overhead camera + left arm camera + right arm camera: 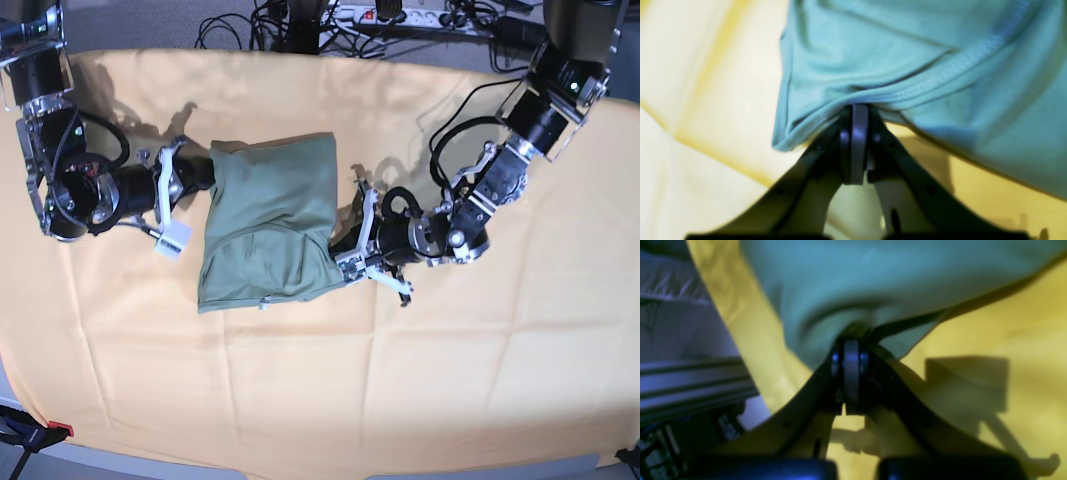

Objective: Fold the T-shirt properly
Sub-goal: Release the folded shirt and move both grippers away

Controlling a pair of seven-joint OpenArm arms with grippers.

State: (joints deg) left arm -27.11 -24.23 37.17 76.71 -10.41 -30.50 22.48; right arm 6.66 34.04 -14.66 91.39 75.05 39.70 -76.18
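I see a wide yellow-orange cloth (pixel 420 380) covering the whole work surface, with a power strip (pixel 390 15) and tangled black cables (pixel 240 30) on the grey floor beyond the cloth's far edge. Near the middle of that cloth lies the T-shirt (pixel 270 220), sage green, wrinkled and partly folded into a rough rectangle. My left gripper (pixel 855 111) is closed tight on a stitched hem of the T-shirt, and my right gripper (pixel 850 343) is likewise pinched shut on bunched fabric at the opposite edge.

Yellow-orange cloth (pixel 480 370) under T-shirt (pixel 270 215), seemingly flat
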